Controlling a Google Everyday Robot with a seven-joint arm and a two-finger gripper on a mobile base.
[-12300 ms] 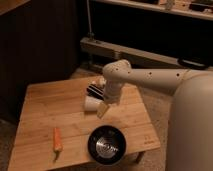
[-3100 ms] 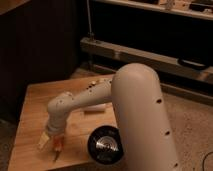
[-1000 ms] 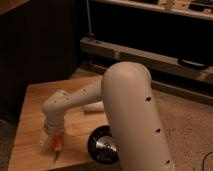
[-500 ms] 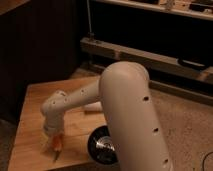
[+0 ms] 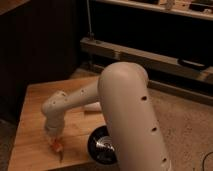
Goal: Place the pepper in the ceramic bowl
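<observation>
Pepper (image 5: 58,146) is down in the lower left of the frame, lying on the wooden table (image 5: 35,100) near its front edge, so nothing's delivered yet. My gripper (image 5: 53,139) sits right on top of it, touching or as good as. Honestly I can't tell from here whether it's open, closed or actually has the pepper. Just right of that, bottom centre, the ceramic bowl (image 5: 100,149) peeks out from behind the big arm, with nothing in the part that shows. So I reckon we're at the grab stage, with lift, swing right and drop all left to do. Further back there's a white thing (image 5: 92,106) on the table, then dark shelving (image 5: 150,57) behind.
</observation>
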